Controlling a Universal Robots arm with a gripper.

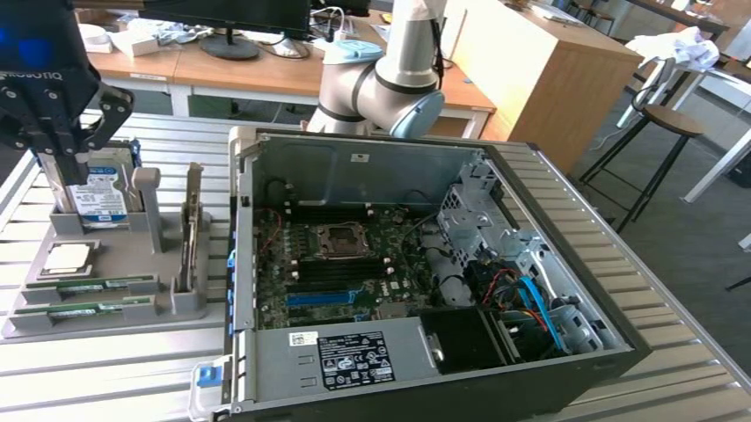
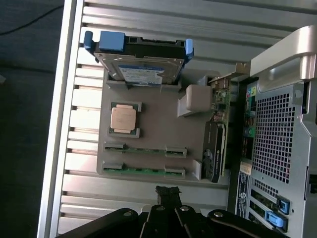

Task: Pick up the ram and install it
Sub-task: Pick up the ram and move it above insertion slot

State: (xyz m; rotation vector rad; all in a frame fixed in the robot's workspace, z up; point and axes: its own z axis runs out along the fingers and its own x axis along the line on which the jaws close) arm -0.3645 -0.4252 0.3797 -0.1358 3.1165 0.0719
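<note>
Two green ram sticks lie side by side in slots of the grey parts tray, at the exterior view's left. In the wrist view the same rams run across the tray. My gripper hangs well above the tray, over its ram end. Its dark fingertips are shut together with nothing between them. The open computer case lies beside the tray with its motherboard exposed.
A blue-labelled hard drive stands at the tray's back. A square processor chip lies flat, and an upright expansion card stands near the case. The ribbed metal table carries everything. A stool stands beyond.
</note>
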